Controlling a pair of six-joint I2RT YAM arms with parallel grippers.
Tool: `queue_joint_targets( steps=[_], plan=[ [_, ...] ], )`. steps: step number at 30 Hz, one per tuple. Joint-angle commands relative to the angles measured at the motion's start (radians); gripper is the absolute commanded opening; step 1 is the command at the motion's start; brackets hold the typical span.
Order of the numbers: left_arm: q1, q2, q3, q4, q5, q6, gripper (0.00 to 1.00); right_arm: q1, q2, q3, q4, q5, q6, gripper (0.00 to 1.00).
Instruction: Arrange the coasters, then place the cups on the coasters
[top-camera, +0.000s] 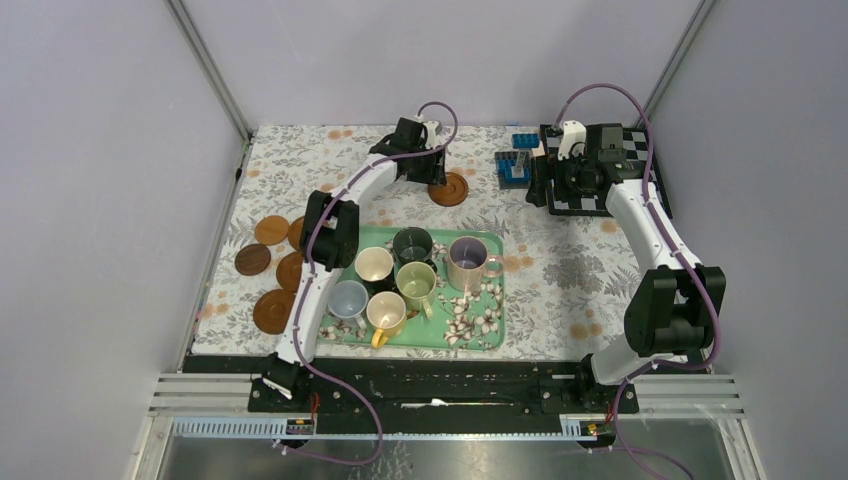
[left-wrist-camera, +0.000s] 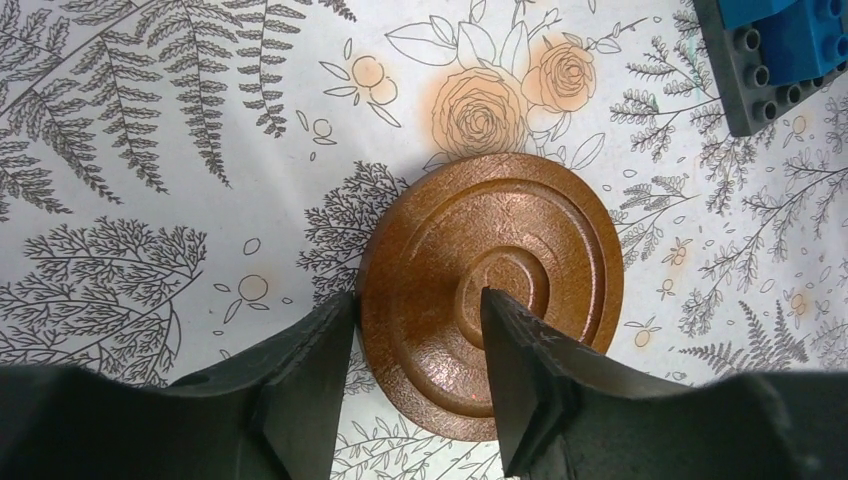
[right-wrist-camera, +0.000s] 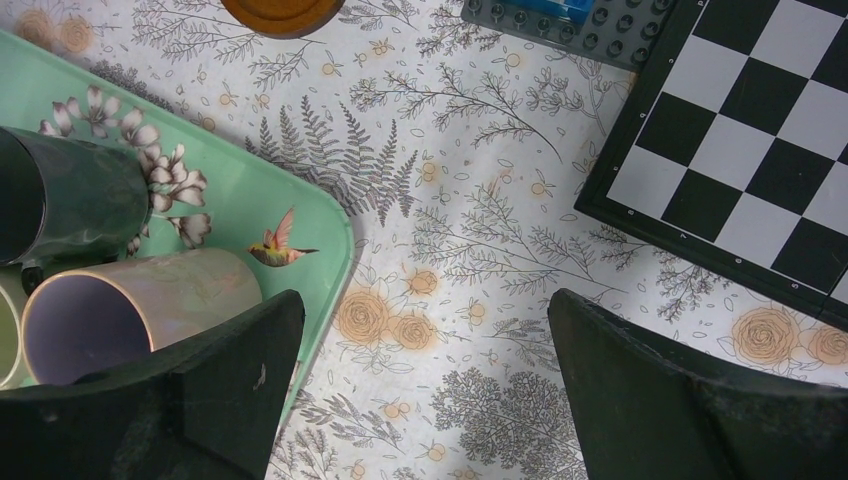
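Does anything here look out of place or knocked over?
Nothing is spilled or tipped: the cups stand upright on the tray. One coaster lies alone at the far side, apart from the others at the left edge. The toy-brick block and chessboard seem unrelated.

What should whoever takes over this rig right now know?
Left gripper: astride the rim of one coaster lying flat at far centre; grip unclear.
Right gripper: open, empty, above the cloth beside the tray.
Five other coasters: clustered at the cloth's left edge.
Six cups: all on the tray.
Done: no cup on a coaster yet. Left: arrange coasters, place every cup.
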Motion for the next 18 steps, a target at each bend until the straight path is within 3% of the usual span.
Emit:
queue_joint_targets(
  steps=[1,5,10,18],
  plan=[
    [0.001,-0.011,0.053,0.027,0.006,-0.035,0.56,0.004,-0.001,0.029,0.021,-0.024,0.02,1.0],
    [0.016,-0.084,0.06,0.02,0.013,-0.038,0.7,0.004,0.003,0.032,0.037,-0.054,0.033,1.0],
    [0.095,-0.253,-0.026,-0.024,0.081,-0.054,0.79,0.014,0.011,0.044,0.048,-0.097,0.036,1.0],
    [0.325,-0.573,-0.305,-0.183,0.131,0.029,0.81,0.063,0.033,0.047,0.078,-0.112,0.038,1.0]
  ],
)
